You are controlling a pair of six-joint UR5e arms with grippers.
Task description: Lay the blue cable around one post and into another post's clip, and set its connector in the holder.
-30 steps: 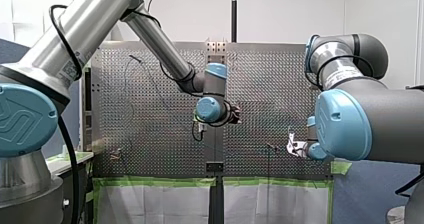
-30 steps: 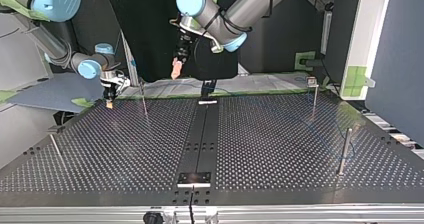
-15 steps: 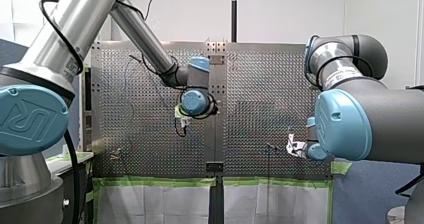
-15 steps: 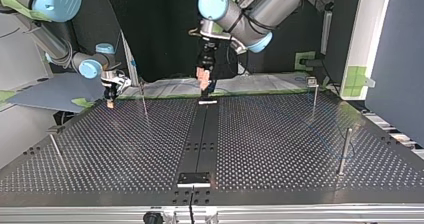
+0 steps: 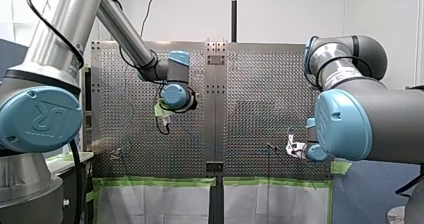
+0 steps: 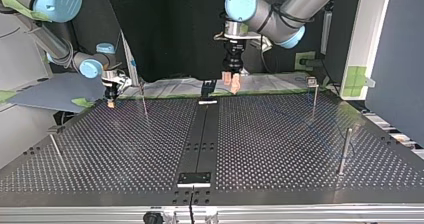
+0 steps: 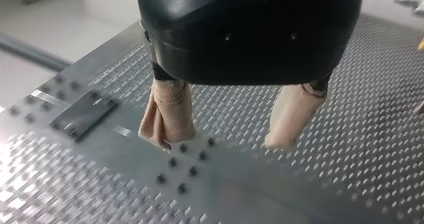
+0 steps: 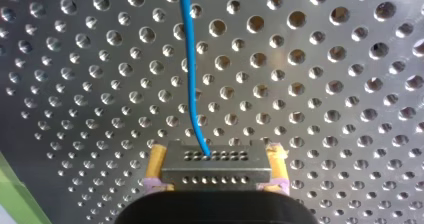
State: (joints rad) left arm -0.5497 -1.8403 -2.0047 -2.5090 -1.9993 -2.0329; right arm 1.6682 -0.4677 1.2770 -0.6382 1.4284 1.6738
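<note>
In the right wrist view my right gripper (image 8: 216, 173) is shut on a grey connector (image 8: 215, 165), which has rows of small holes; yellow pads (image 8: 156, 160) press its two sides. The blue cable (image 8: 190, 59) runs from the connector out over the perforated plate. In the top view this gripper (image 6: 110, 102) hangs low at the far left corner, beside a thin post (image 6: 144, 100). My left gripper (image 6: 231, 82) hovers above the far edge near the middle. Its beige fingers (image 7: 167, 115) stand open with nothing between them. A faint blue line of cable (image 6: 325, 138) crosses the right half.
More posts stand on the table: one with a clip at the far right (image 6: 313, 93), a thicker one at the right (image 6: 343, 151), a leaning one at the left (image 6: 56, 151). Black plates (image 6: 194, 179) sit on the dark centre strip (image 6: 200, 139).
My left arm has swung toward the top view's right, carrying its open gripper from left of the centre strip to right of it. My right arm has stayed still.
</note>
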